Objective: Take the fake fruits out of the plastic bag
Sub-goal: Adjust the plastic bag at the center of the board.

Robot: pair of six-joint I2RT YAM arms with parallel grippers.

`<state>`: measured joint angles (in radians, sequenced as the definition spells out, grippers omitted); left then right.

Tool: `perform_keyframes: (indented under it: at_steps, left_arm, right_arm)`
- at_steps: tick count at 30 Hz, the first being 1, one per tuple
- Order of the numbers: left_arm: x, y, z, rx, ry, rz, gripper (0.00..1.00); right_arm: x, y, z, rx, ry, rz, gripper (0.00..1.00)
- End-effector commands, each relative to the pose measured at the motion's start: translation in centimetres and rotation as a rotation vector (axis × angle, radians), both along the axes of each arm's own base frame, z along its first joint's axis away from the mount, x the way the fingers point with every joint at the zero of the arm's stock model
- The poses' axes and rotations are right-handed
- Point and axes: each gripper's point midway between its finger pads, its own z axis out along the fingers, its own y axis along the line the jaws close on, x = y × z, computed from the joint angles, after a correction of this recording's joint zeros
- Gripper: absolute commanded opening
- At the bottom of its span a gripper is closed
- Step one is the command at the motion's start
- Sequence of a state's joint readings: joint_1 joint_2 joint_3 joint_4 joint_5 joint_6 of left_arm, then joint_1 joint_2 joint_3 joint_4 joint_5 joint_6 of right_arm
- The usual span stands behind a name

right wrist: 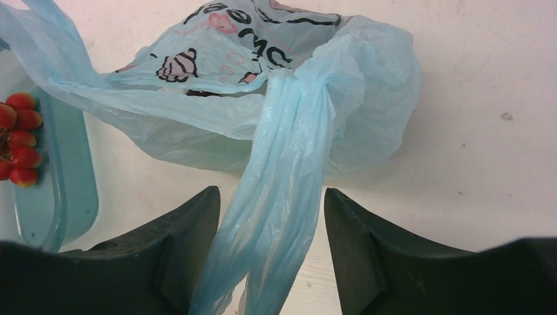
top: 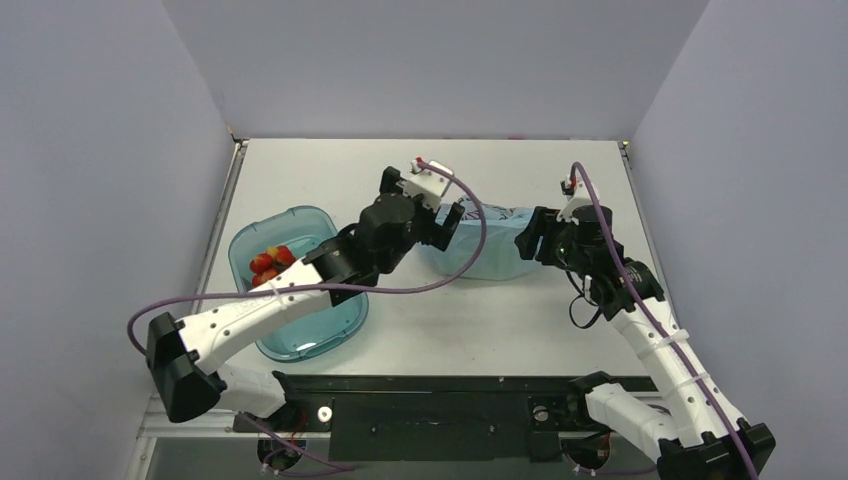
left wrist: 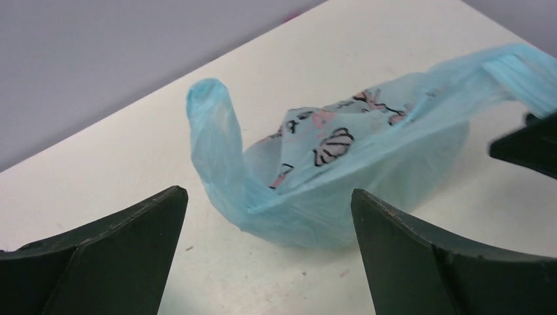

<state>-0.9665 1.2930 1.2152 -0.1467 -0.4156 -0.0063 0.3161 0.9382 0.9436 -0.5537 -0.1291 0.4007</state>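
The light-blue plastic bag (top: 492,245) lies on the table between my two grippers, its printed side up. My left gripper (top: 450,220) is open and empty just left of it; in the left wrist view (left wrist: 268,193) the bag (left wrist: 368,170) lies just ahead of the jaws, and one handle loop (left wrist: 211,131) stands up. My right gripper (top: 528,236) is at the bag's right end; in the right wrist view (right wrist: 270,191) its jaws stand apart with the other handle loop (right wrist: 289,177) running between them. A red berry cluster (top: 270,263) lies in the teal tray (top: 310,322). The other fruits are hidden.
The teal tray stands left of the bag, partly under my left arm; its edge (right wrist: 72,190) and the berries (right wrist: 20,138) show at the left of the right wrist view. White walls close the table at the back and both sides.
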Motion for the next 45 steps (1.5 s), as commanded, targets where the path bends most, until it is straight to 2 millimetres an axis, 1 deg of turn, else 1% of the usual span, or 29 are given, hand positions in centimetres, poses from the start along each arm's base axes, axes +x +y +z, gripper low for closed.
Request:
perform_keyframes:
  at_steps: [1,2,3,4,6,7,9,11,12,16,21,23,24,28,31,32,33,34,35,36,37,38,39,40,41,42,43,44,45]
  left_arm:
    - [4.2,1.8,2.1,0.104,-0.085,0.256,0.96]
    - [4.9,1.0,1.1,0.123,-0.078,0.263,0.97]
    - [5.3,0.8,1.5,0.119,-0.086,0.282,0.97]
    - [6.0,0.4,1.3,0.129,-0.089,0.309,0.97]
    - [7.0,0.4,1.2,0.141,-0.098,0.37,0.97]
    - [7.4,0.2,0.7,0.15,-0.095,0.387,0.97]
    - [8.0,0.4,1.2,0.123,-0.099,0.418,0.97]
    - [8.6,0.3,1.1,0.095,-0.078,0.41,0.97]
    - [8.7,0.0,1.4,0.079,-0.072,0.397,0.97]
    - [9.4,0.2,1.2,0.018,-0.031,0.394,0.97]
    - [10.3,1.3,1.7,-0.091,0.013,0.372,0.96]
    - [10.8,0.8,1.5,-0.136,0.062,0.302,0.91]
    - [11.2,1.1,1.3,-0.161,0.082,0.301,0.89]
    - [11.5,-0.4,0.0,-0.193,0.142,0.21,0.85]
    - [11.8,-1.1,-0.4,-0.198,0.159,0.182,0.7]
    - [12.1,-1.0,-0.7,-0.192,0.165,0.185,0.59]
    - [12.2,-1.1,-0.4,-0.198,0.165,0.178,0.54]
    - [12.5,-1.0,-0.5,-0.202,0.168,0.181,0.41]
    - [12.5,-1.2,0.0,-0.216,0.168,0.162,0.35]
    - [13.0,-0.8,0.5,-0.24,0.167,0.164,0.23]
    - [13.4,-0.6,1.1,-0.281,0.177,0.155,0.16]
    - [13.8,-0.4,1.8,-0.315,0.173,0.145,0.04]
    - [14.4,0.0,2.6,-0.373,0.189,0.125,0.01]
    - [14.9,0.1,3.6,-0.417,0.18,0.108,0.0]
    - [15.5,0.6,4.9,-0.48,0.188,0.08,0.0]
    - [16.2,0.8,6.6,-0.532,0.159,0.059,0.0]
    - [16.8,1.5,7.6,-0.584,0.164,0.044,0.0]
    - [17.4,1.9,9.1,-0.622,0.144,0.039,0.0]
    - [18.1,2.8,9.8,-0.658,0.147,0.052,0.0]
  right_arm:
    - [0.1,-1.8,1.1,-0.037,-0.06,-0.094,0.57]
    - [0.2,-2.4,1.5,-0.043,-0.075,-0.126,0.58]
    - [0.2,-2.5,1.6,-0.043,-0.079,-0.133,0.59]
    - [0.3,-2.6,2.0,-0.043,-0.085,-0.142,0.59]
    - [0.5,-2.9,2.5,-0.044,-0.094,-0.163,0.61]
    - [0.6,-3.0,2.7,-0.044,-0.096,-0.172,0.61]
    - [0.8,-3.2,3.3,-0.044,-0.105,-0.188,0.62]
    - [1.1,-3.1,3.9,-0.038,-0.114,-0.192,0.62]
    - [1.3,-3.0,3.9,-0.037,-0.108,-0.19,0.62]
    - [1.6,-3.1,4.6,-0.035,-0.12,-0.201,0.59]
    - [2.0,-2.8,5.1,-0.043,-0.127,-0.179,0.53]
    - [2.1,-2.5,5.1,-0.035,-0.123,-0.17,0.51]
    - [2.1,-2.4,5.2,-0.028,-0.124,-0.167,0.5]
    - [2.3,-2.0,4.9,-0.023,-0.114,-0.152,0.51]
    - [2.4,-1.9,4.5,-0.03,-0.101,-0.149,0.51]
    - [2.5,-1.9,4.4,-0.032,-0.099,-0.149,0.48]
    - [2.5,-1.9,4.3,-0.036,-0.097,-0.149,0.45]
    - [2.6,-2.0,4.4,-0.042,-0.098,-0.15,0.31]
    - [2.7,-2.1,4.3,-0.049,-0.094,-0.153,0.19]
    - [2.9,-2.5,4.5,-0.062,-0.095,-0.169,0.03]
    - [3.2,-2.8,4.4,-0.074,-0.087,-0.185,0.0]
    - [3.5,-3.3,5.2,-0.082,-0.095,-0.204,0.0]
    - [4.1,-4.2,5.4,-0.086,-0.087,-0.234,0.0]
    - [4.5,-4.6,6.7,-0.069,-0.104,-0.248,0.0]
    - [5.4,-5.9,6.9,-0.065,-0.094,-0.286,0.0]
    - [6.2,-6.2,8.4,-0.043,-0.112,-0.293,0.0]
    - [6.7,-7.5,9.2,-0.042,-0.123,-0.331,0.0]
    - [7.3,-8.1,10.8,-0.042,-0.147,-0.354,0.0]
    - [7.7,-8.9,11.6,-0.045,-0.158,-0.377,0.0]
